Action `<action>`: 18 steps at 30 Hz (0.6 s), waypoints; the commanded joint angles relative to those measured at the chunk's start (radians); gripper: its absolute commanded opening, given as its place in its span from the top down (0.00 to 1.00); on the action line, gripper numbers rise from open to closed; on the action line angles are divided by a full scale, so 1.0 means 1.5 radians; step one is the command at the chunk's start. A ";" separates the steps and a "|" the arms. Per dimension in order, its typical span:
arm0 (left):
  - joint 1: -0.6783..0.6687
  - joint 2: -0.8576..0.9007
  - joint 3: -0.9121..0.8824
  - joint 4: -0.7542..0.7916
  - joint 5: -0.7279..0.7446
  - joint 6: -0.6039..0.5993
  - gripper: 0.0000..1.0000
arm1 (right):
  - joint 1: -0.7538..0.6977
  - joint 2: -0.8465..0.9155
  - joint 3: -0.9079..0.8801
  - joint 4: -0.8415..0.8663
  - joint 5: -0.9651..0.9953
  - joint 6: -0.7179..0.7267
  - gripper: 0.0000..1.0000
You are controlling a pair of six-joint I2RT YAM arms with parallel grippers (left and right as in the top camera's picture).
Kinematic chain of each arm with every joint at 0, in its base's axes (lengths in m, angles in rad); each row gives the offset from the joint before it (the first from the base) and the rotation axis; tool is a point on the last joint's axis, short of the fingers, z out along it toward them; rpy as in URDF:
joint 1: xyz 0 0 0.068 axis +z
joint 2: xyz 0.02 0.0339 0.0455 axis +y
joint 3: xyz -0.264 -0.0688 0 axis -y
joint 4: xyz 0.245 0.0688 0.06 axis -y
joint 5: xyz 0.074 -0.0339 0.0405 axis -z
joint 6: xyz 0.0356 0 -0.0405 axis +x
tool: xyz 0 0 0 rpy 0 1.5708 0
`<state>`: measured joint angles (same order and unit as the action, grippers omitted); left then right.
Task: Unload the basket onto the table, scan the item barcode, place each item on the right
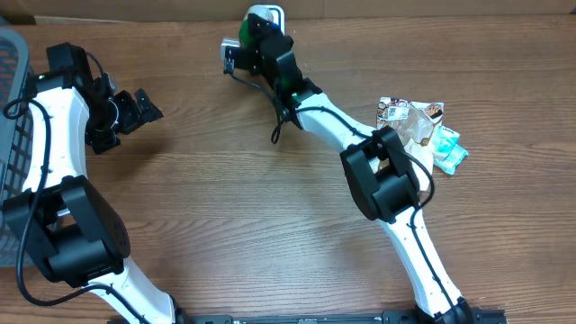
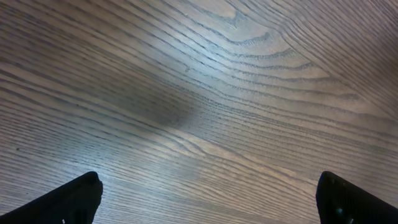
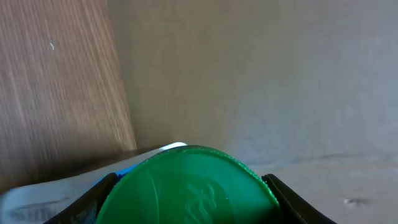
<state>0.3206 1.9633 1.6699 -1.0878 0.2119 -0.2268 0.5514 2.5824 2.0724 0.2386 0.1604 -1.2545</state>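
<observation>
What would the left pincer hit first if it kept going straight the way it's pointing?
Most likely the wooden table: the open left pincer faces bare wood grain, with nothing in between. How near it is remains unclear.

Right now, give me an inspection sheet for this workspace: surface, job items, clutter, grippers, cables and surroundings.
Surface: wooden table, wood grain, no spills seen.
Job's things: green round item at the far edge beside a white device, possibly the scanner; barcode not visible.
Clutter: pile of snack packets on the right.
Grippers: left gripper open, holding nothing; right gripper shut on the green round item.
Cables: black cable loops off the right arm.
Surroundings: grey basket at the left edge; cardboard wall behind.
</observation>
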 commanded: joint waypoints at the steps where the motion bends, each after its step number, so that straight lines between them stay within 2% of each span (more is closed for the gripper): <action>1: 0.000 -0.014 0.012 0.000 -0.006 0.009 0.00 | 0.003 -0.158 0.015 -0.037 0.008 0.186 0.40; 4: 0.000 -0.014 0.012 0.000 -0.006 0.009 0.01 | 0.006 -0.275 0.015 -0.186 0.029 0.358 0.40; 5: 0.000 -0.014 0.012 0.000 -0.007 0.009 0.00 | 0.006 -0.333 0.015 -0.292 0.016 0.466 0.39; 8: 0.000 -0.014 0.012 0.000 -0.006 0.009 0.01 | 0.000 -0.418 0.015 -0.520 -0.060 0.600 0.40; 10: 0.000 -0.014 0.012 0.000 -0.006 0.009 0.00 | -0.019 -0.465 0.015 -0.711 -0.147 0.618 0.38; 11: 0.000 -0.014 0.012 0.000 -0.006 0.009 0.00 | -0.022 -0.470 0.015 -0.741 -0.161 0.618 0.37; 14: 0.000 -0.014 0.012 0.000 -0.006 0.009 0.00 | -0.067 -0.487 0.015 -0.991 -0.267 0.625 0.36; 16: 0.000 -0.014 0.012 0.000 -0.007 0.009 0.00 | -0.092 -0.478 0.006 -1.086 -0.283 0.625 0.35; 18: 0.000 -0.014 0.012 0.000 -0.006 0.009 0.00 | -0.121 -0.474 -0.030 -1.127 -0.283 0.624 0.36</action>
<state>0.3206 1.9633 1.6703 -1.0882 0.2111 -0.2268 0.4191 1.8408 2.0811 -1.4178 -0.1844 -0.3531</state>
